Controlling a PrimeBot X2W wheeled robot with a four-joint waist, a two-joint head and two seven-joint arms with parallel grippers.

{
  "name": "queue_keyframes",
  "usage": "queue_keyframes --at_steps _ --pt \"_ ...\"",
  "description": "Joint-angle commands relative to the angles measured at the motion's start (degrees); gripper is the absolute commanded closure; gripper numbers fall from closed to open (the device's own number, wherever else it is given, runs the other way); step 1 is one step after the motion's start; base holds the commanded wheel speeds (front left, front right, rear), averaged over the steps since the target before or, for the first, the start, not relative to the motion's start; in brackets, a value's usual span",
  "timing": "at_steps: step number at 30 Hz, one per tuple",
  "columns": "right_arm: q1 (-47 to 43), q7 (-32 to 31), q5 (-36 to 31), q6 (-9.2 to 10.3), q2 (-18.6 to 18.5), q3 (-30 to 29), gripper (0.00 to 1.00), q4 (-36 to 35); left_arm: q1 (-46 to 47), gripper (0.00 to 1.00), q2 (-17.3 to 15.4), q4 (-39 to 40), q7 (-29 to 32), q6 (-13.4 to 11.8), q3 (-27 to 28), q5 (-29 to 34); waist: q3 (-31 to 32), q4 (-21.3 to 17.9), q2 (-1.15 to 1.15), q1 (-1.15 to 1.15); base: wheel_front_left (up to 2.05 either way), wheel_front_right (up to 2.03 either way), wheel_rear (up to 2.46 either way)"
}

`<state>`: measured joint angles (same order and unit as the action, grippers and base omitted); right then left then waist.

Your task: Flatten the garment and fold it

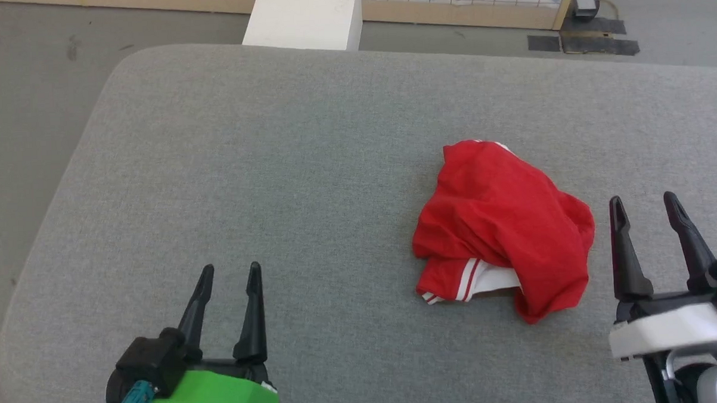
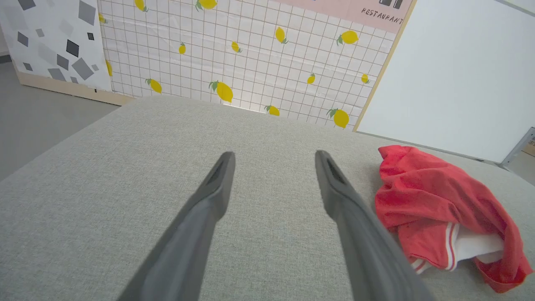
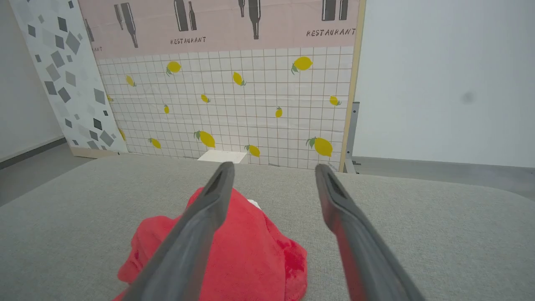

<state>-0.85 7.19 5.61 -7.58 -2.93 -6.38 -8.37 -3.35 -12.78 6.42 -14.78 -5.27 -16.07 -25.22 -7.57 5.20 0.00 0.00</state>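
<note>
Crumpled red jersey garment (image 1: pixel 502 220) with white striped trim lies right of centre on the grey fabric tabletop (image 1: pixel 274 168), clear of its edges. Spread and empty, the left gripper (image 1: pixel 231 267) and right gripper (image 1: pixel 643 197) hover at its near edge.

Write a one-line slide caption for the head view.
Crumpled red shirt on the grey table, close to the open right gripper, open left gripper farther off.
</note>
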Motion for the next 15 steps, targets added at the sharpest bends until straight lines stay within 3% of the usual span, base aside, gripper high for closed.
queue_keyframes --at_steps 1,5,15 --pt "1.99 -1.44 -0.44 0.09 0.05 -0.34 0.0 0.24 1.05 0.0 0.73 -0.31 -0.21 1.01 0.41 1.28 -0.29 0.21 0.0 0.0 0.0 0.0 0.0" --pt "5.41 -9.78 -1.33 0.09 -0.12 0.66 0.0 1.06 1.86 0.0 2.4 -1.34 -0.21 2.84 0.92 2.42 -0.49 0.19 0.0 0.0 0.0 0.0 0.0" --pt "8.92 -35.19 7.29 0.09 -12.14 10.1 0.0 4.17 1.86 0.0 5.37 -4.51 -0.21 6.08 1.78 3.97 -0.78 1.89 0.0 0.0 0.0 0.0 0.0"
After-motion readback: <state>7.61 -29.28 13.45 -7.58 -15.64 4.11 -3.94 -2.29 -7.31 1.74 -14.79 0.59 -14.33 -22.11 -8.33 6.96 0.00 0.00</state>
